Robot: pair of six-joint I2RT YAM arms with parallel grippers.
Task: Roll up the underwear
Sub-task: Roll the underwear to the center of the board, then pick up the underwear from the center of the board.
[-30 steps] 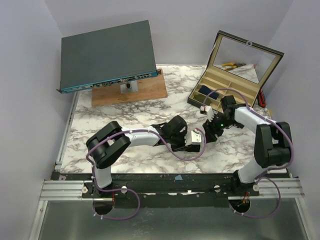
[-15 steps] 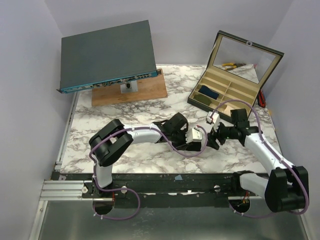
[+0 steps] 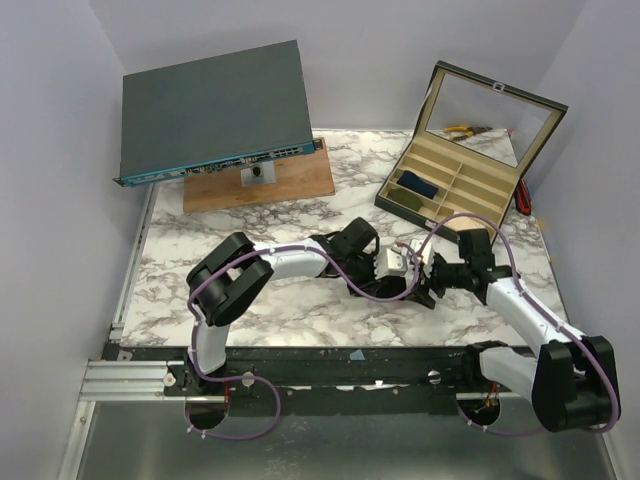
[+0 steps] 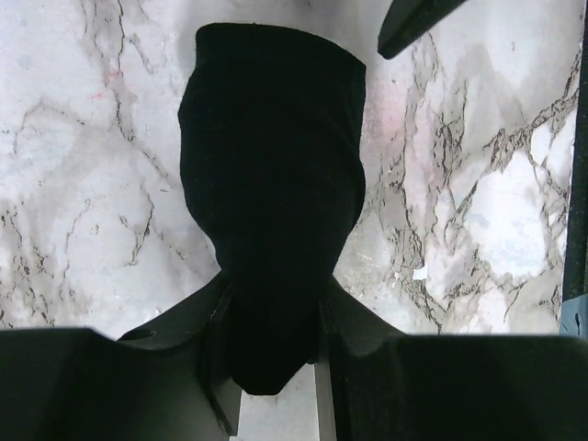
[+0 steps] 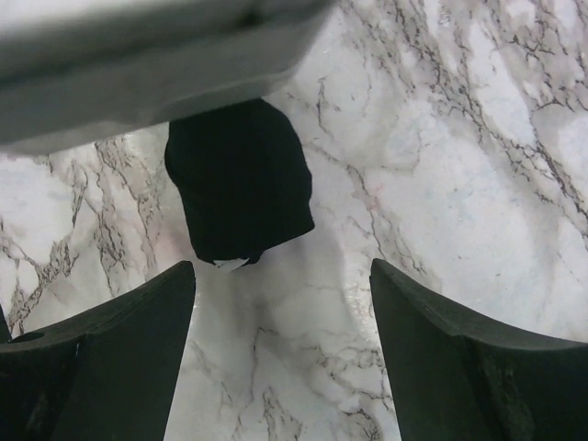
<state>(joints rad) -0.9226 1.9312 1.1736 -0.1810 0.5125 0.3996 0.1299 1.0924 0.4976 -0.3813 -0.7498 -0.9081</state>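
The underwear (image 4: 271, 175) is a black fabric roll lying on the marble table (image 4: 73, 202). My left gripper (image 4: 271, 308) is shut on its near end, with a finger on each side. In the right wrist view the roll's (image 5: 241, 179) free end shows a small white tag, and it lies just ahead of my open, empty right gripper (image 5: 280, 280). In the top view the two grippers meet nose to nose at the table's middle, left (image 3: 408, 280) and right (image 3: 430, 284). The roll is hidden under them there.
An open compartment box (image 3: 455, 185) with a clear-windowed lid stands at the back right and holds a dark blue roll (image 3: 418, 186). A grey network switch (image 3: 215, 110) rests on a wooden board (image 3: 300, 185) at the back left. The right fingertip (image 4: 413, 23) shows beyond the roll.
My right gripper has turned nearly in place, so its open jaws now face the roll. My left gripper has kept its hold and shifted slightly.
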